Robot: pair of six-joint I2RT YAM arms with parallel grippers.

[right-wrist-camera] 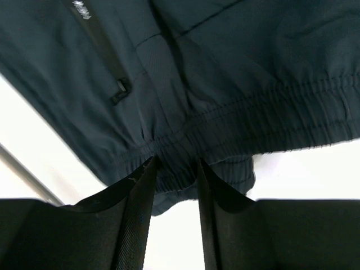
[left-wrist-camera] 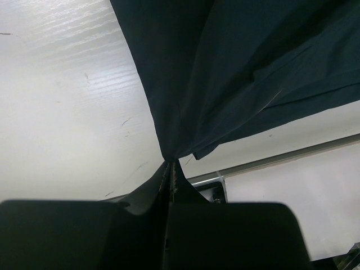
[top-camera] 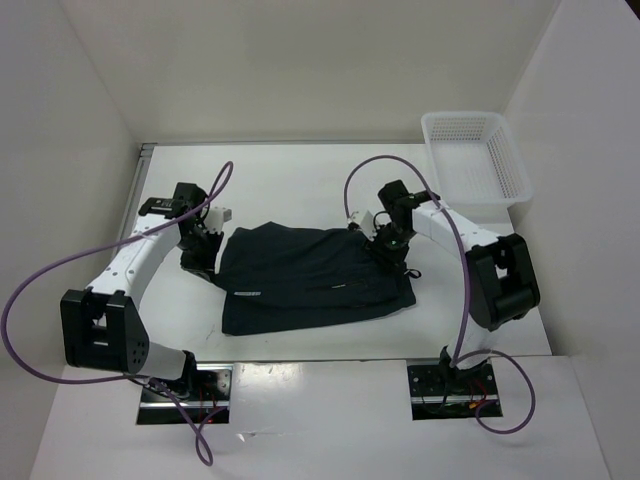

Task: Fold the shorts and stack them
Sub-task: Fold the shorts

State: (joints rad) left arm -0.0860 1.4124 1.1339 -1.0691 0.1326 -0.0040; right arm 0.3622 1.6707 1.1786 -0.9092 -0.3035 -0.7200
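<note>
Your shorts (top-camera: pixel 310 280) lie mid-table, with the long axis running left to right between the arms. The left claw (left-wrist-camera: pixel 170 166) is clenched on their left edge, and the cloth is drawn to a pinch at its tips. The right claw (right-wrist-camera: pixel 174 163) sits astride the waistband at the right end with its jaws partly apart (I cannot tell whether they bite). I judge the fold goes along that axis. The basket (top-camera: pixel 475 155) stands nearer the right arm.

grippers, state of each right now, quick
left gripper: closed, pinching an edge of the shorts
right gripper: jaws part open astride the waistband; gripped or not, cannot tell
</note>
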